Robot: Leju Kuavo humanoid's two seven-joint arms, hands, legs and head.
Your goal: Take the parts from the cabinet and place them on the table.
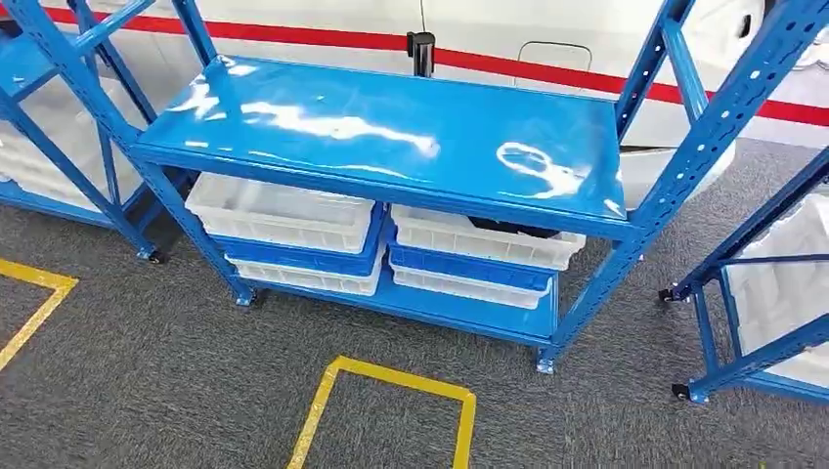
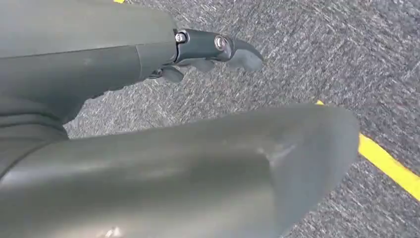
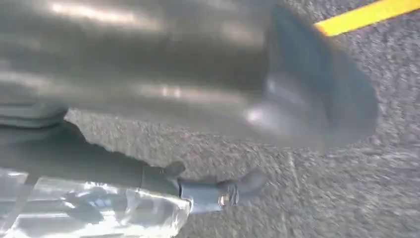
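under the rack's glossy top shelf [image 1: 391, 127] sit white bins [image 1: 283, 210], one at right holding a dark part [image 1: 513, 230]. left hand [image 2: 208, 52] hangs over carpet, fingers loosely spread, empty; right hand [image 3: 213, 191] is empty too. judged step: approach, then reach low under the shelf lip. uprights [image 1: 606, 283] flank the gap; carpet in front gives standing room.

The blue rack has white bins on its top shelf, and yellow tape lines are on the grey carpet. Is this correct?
Not quite. In the head view the top shelf is bare; the white bins sit below it, on the lower level. The yellow tape lines are indeed on the grey carpet.
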